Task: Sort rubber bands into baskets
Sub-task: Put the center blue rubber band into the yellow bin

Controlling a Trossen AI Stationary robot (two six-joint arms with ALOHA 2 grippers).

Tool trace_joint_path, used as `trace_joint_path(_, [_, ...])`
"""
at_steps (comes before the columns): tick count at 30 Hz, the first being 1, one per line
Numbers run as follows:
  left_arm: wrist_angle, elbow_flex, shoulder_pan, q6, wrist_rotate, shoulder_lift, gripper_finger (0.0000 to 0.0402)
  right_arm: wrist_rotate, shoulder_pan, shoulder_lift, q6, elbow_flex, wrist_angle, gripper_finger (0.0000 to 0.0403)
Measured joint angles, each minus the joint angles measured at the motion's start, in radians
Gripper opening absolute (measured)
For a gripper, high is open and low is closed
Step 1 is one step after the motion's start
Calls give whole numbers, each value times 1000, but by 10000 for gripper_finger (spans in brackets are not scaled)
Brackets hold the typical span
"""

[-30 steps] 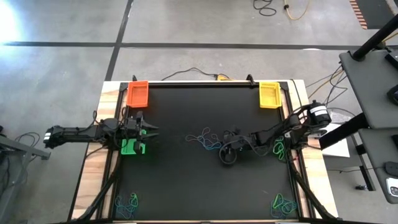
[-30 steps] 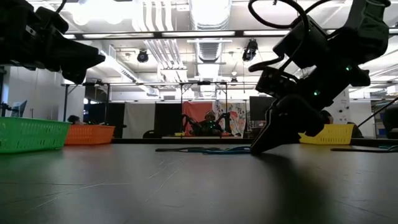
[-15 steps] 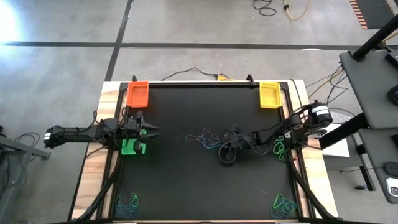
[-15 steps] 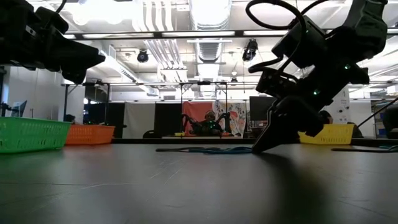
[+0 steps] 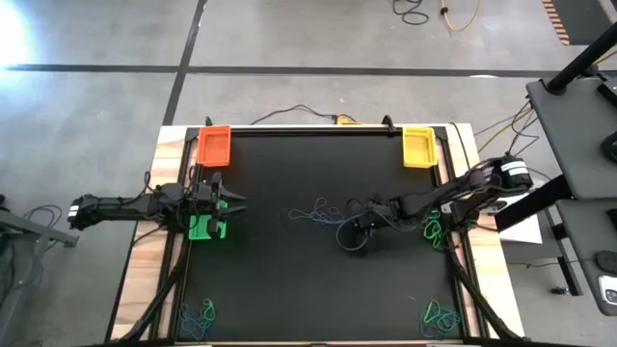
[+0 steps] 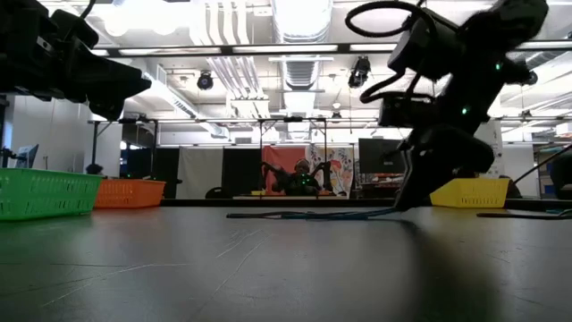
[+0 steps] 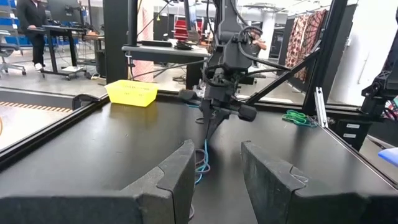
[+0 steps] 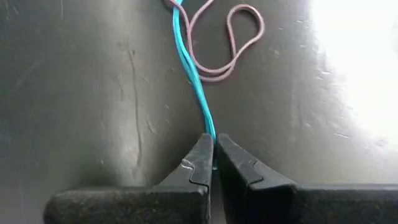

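Right gripper is sitting with its jaws pressed together on a teal rubber band, tips down at the mat near table centre; the strand is running straight out from between the fingertips. The right wrist view is showing that pinch, plus a paler loop lying against the teal one just past the tips. From above, the same gripper is hiding the contact, but a loose clump of bands is lying just beside it, toward the left arm. Low view is showing only the dark tip meeting the mat, bands reading as a thin line. Left gripper is hovering over the green basket, jaws partly apart, nothing between them; its camera is looking across at the right arm. Orange basket and yellow basket are sitting at the far corners, well apart from both jaws. More bands are lying beside the right arm and at the near corners.
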Motion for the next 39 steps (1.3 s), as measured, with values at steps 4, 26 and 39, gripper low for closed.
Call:
trace_joint_path(4, [0,0,0,0,0,0,115,56,1,-50,-5,58,-283,9])
trace_joint_path(26, [0,0,0,0,0,0,115,151,-5,-328,-31,308,-590,9])
trace_joint_path(39, [0,0,0,0,0,0,115,469,-146,-142,-298,225,-166,9])
